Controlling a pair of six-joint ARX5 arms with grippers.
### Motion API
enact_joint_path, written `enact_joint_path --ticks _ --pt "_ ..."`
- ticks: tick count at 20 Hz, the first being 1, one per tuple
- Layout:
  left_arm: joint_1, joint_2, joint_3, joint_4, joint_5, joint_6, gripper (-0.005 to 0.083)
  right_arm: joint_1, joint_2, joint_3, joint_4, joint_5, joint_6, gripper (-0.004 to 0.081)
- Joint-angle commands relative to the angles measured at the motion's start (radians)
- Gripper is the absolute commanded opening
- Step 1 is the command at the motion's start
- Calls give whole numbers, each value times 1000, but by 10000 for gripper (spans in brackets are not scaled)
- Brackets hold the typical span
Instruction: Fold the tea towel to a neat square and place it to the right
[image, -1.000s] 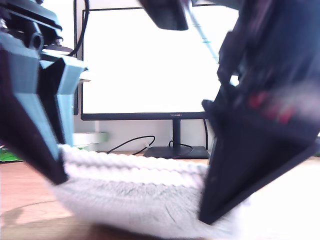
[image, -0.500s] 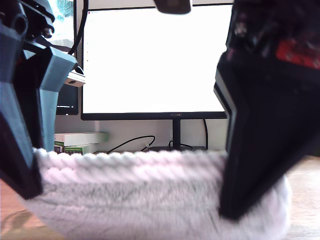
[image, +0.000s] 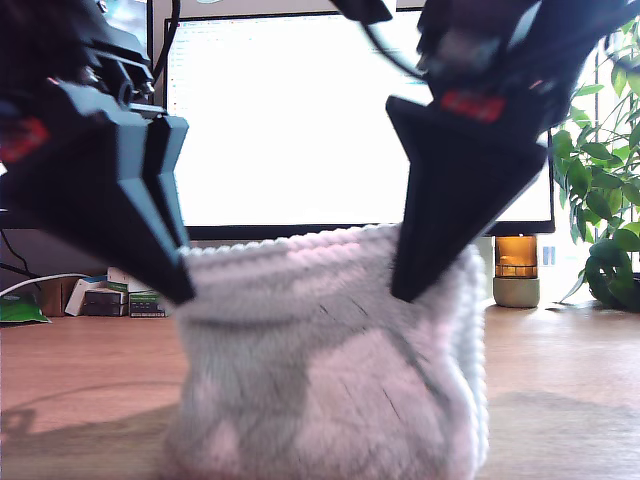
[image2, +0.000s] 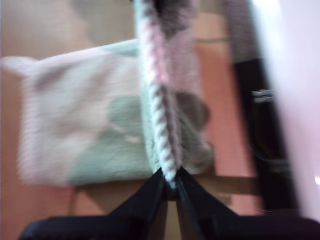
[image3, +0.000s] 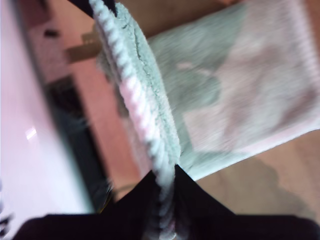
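The tea towel (image: 320, 360) is a fluffy pale pink and grey-green cloth with a ribbed pale pink edge, hanging doubled in front of the monitor. Two dark grippers pinch its upper ribbed edge, one fingertip (image: 183, 288) at the exterior view's left and one fingertip (image: 405, 288) at its right; I cannot tell which arm is which. My first gripper (image2: 170, 184) is shut on the ribbed edge, with the rest of the towel (image2: 90, 125) lying below on the table. My second gripper (image3: 165, 176) is shut on the same edge, above the spread towel (image3: 240, 90).
A bright monitor (image: 300, 120) stands close behind the towel. A potted plant (image: 605, 200) and a small amber jar (image: 517, 268) are at the exterior view's right, boxes and books (image: 105, 298) at its left. The wooden table (image: 80, 390) shows on both sides.
Both grippers have risen and drawn closer together with the towel's edge. The towel now hangs taller and narrower, its top edge up at the monitor's lower rim.
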Motion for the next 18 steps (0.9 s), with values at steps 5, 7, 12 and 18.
enact_joint_path --ticks 5,7,12,18 --pt "111 16 -22 97 -12 38 -24 -75 85 -11 79 29 -64 -11" --pt "132 42 -22 129 -2 38 -24 -95 106 -9 118 30 -77 -11" --pt "158 125 -22 251 0 65 -24 -153 151 19 159 36 -114 -11" --pt "209 174 -22 330 1 71 -24 -214 182 26 213 40 -139 -11"
